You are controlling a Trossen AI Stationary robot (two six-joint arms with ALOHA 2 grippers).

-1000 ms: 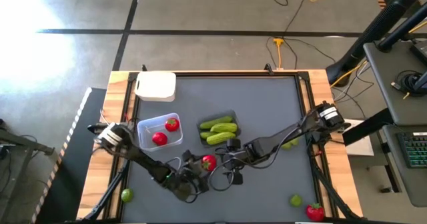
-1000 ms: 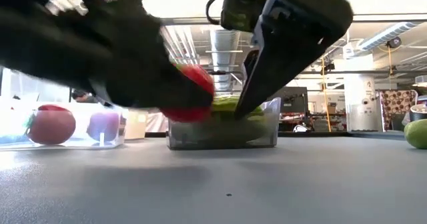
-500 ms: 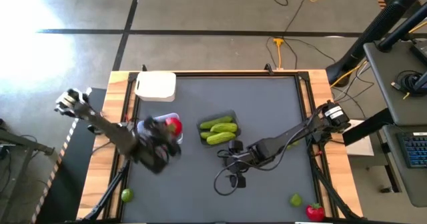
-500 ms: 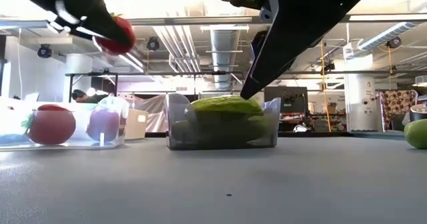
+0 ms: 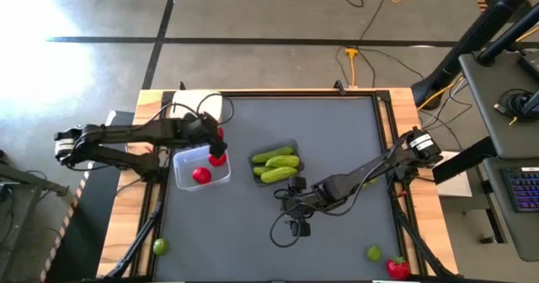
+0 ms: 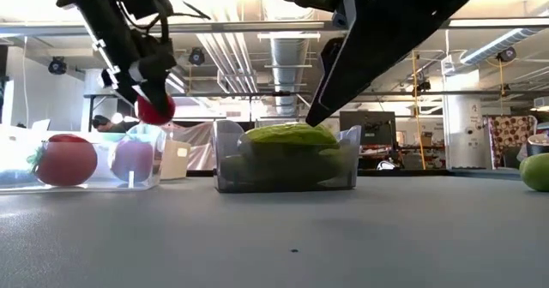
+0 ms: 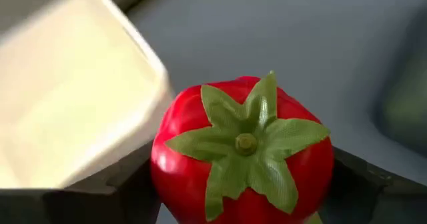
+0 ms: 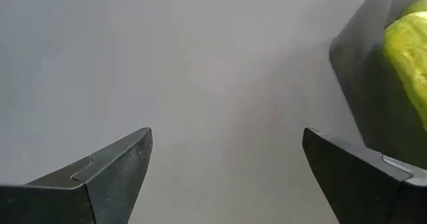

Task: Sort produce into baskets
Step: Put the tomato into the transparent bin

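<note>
At the near left corner, on the edge of the dark mat, a small round green lime-like ball [image 5: 159, 248] is lying unsorted. Further in, the clear plastic tub [image 5: 187, 157] is sitting at the left of the mat with two small red fruits [image 5: 201, 175] already inside. The left gripper [image 5: 215, 147] is hanging over this tub's far right corner, its fingers clamping a third red fruit with a green leafy top [image 7: 243, 151]; in the low view the fruit is hanging above the rim, so it is not yet dropped, I judge. Just beyond, the opaque white tub [image 5: 197, 109] is sitting at the far left corner; what it is holding cannot be seen. At the centre, the dark smoky-grey tub [image 5: 294, 146] is carrying the elongated green cucumbers [image 5: 276, 166], which look sorted. Beside its near right corner the right gripper [image 5: 295, 218] is waiting low over bare mat, fingers spread wide and empty. Under the right arm another green ball [image 5: 367, 182] is partly hidden. At the near right edge, one more green ball [image 5: 373, 253] and a red fruit [image 5: 397, 268] are lying close together.

I judge the sorting a good way along, with four loose pieces left. Nothing is blocking the drop; the right arm is covering one ball.
</note>
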